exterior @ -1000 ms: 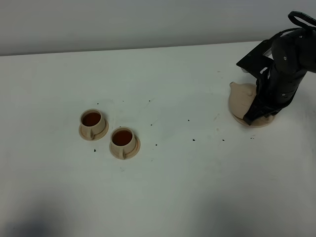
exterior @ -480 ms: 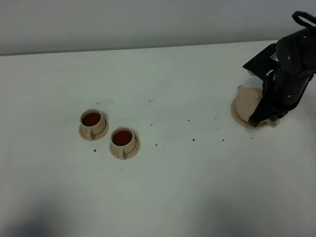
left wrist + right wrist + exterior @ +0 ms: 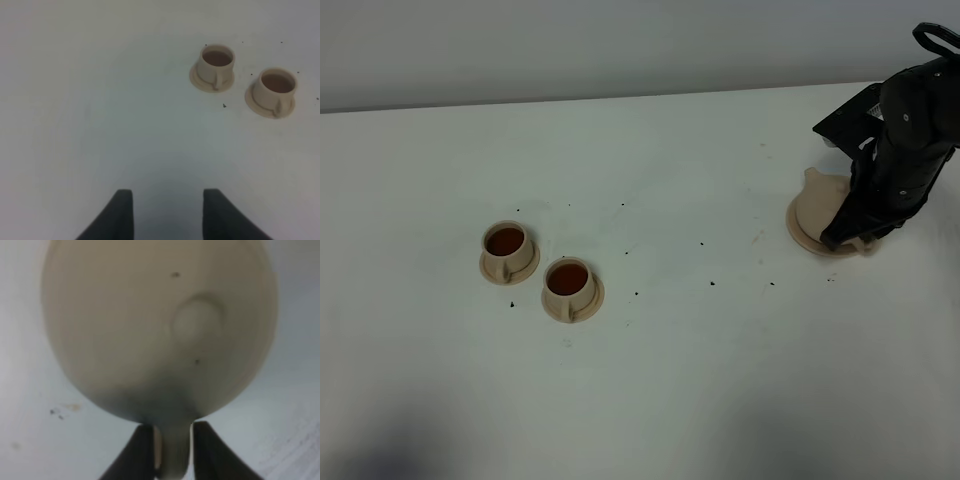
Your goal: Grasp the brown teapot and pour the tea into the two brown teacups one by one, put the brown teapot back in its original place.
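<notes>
**Clay teapot on its saucer at the right edge, two filled cups at left centre**

The brown teapot (image 3: 817,203) sits at the right of the high view, a squat, rounded body of matte pale tan clay, mostly hidden behind the black right arm. It rests on the flat round saucer (image 3: 805,238), whose thin rim shows beneath it. In the right wrist view the teapot (image 3: 155,325) fills the frame, smooth and domed with a small round knob on the lid; its loop handle (image 3: 174,450) lies between the two dark fingers of the right gripper (image 3: 173,452), with slim gaps visible either side, so the jaws look released rather than clenched.

The two brown teacups (image 3: 506,246) (image 3: 568,281) stand side by side left of centre on the white table (image 3: 670,380), small cylinders with tiny handles, each on its own little disc and holding dark reddish-brown liquid. Fine dark specks dot the tabletop.

The left gripper (image 3: 167,212) hangs above bare table, fingers parted, holding nothing
</notes>
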`<state>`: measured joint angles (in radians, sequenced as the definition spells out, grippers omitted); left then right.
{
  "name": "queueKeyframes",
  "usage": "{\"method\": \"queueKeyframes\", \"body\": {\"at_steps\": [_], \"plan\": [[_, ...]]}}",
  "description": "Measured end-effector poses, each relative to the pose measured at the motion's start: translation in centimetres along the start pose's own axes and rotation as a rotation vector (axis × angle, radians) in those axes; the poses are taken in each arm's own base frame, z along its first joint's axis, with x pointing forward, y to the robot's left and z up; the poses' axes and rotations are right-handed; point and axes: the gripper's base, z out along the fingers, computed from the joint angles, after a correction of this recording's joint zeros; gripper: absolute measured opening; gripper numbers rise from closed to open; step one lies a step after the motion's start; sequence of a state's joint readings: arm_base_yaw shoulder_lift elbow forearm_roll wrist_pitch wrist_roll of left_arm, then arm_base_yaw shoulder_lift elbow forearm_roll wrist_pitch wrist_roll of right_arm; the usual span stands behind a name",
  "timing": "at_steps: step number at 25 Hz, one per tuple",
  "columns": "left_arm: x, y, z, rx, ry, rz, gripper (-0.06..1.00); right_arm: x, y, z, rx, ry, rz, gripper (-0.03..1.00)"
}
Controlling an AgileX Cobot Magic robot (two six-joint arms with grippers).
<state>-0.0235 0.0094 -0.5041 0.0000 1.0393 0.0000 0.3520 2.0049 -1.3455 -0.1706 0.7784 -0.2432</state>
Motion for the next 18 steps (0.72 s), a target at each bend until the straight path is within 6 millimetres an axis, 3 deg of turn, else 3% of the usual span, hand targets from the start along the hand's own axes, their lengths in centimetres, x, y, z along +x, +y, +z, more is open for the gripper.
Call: {"method": "queueKeyframes", "body": {"at_steps": [3, 7, 13, 18], "plan": [[0.0, 0.0, 0.0, 0.0, 0.0, 0.0, 0.38, 0.1, 0.0, -0.5, -0.007, 0.002, 0.019, 0.43], [0.0, 0.0, 0.0, 0.0, 0.0, 0.0, 0.38, 1.0, 0.1, -3.1, -0.03, 0.064, 0.087, 0.51], [0.0, 0.0, 0.0, 0.0, 0.0, 0.0, 0.38, 4.2, 0.9, -8.3, -0.09, 0.185, 0.215, 0.47], [0.0, 0.0, 0.0, 0.0, 0.0, 0.0, 0.38, 9.5, 3.0, -13.0, -0.132, 0.138, 0.309, 0.39]]}}
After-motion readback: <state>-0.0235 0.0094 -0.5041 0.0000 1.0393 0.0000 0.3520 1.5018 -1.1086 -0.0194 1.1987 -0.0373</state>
